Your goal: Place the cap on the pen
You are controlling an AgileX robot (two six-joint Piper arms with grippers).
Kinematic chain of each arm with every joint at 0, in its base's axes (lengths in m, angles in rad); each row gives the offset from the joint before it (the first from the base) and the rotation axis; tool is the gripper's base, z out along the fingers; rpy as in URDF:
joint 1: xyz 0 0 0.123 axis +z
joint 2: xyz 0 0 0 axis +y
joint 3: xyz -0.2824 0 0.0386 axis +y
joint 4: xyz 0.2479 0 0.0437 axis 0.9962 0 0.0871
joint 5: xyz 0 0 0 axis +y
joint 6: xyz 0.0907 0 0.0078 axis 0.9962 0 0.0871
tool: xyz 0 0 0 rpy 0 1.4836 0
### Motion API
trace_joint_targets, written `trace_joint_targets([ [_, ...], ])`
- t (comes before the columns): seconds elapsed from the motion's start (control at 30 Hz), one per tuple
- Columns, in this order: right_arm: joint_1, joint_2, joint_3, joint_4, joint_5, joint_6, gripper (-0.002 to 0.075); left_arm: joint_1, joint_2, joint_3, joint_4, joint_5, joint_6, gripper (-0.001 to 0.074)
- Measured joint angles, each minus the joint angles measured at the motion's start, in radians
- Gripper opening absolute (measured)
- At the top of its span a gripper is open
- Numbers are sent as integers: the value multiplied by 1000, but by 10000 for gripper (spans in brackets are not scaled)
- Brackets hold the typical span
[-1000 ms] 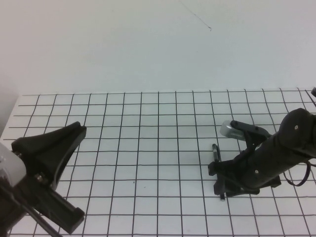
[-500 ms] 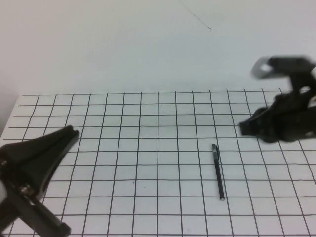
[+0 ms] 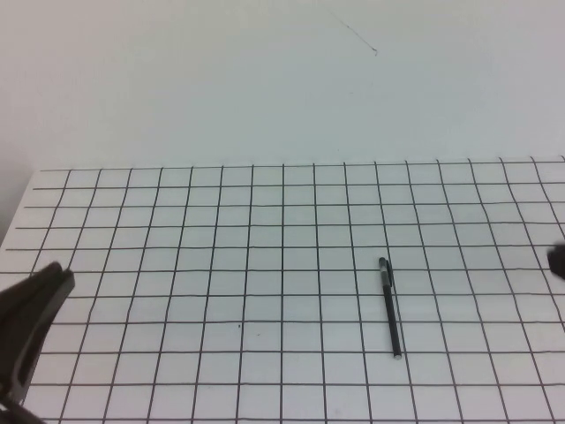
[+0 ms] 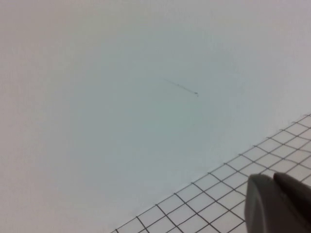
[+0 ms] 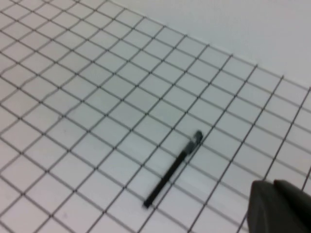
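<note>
You see the pen (image 3: 389,306), slim black plastic with a slight sheen, the table (image 3: 221,265), smooth matt white with thin black grid lines, the wall (image 3: 265,79), plain matt white.

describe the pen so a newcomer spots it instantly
Look at the white gridded table, right of centre. The pen lies flat there, alone, a thin black stick spanning about three squares. Nothing else rests on the grid; both pincers sit off at the edges.

left end effector (image 4: 279,204): dark grey, rounded | right end effector (image 5: 279,206): same
</note>
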Motion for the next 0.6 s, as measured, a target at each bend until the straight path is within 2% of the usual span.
trace_joint_targets([
  [0.3, 0, -283, 279, -2, -30, 17, 2, 0, -73, 47, -136, -3, 149, 0],
  [0.47, 0, -424, 295, -4, -27, 38, 2, 0, -96, 62, -241, -3, 222, 0],
  [0.6, 0, -516, 295, -46, 53, 39, 2, 0, -113, 64, -340, 6, 333, 0],
])
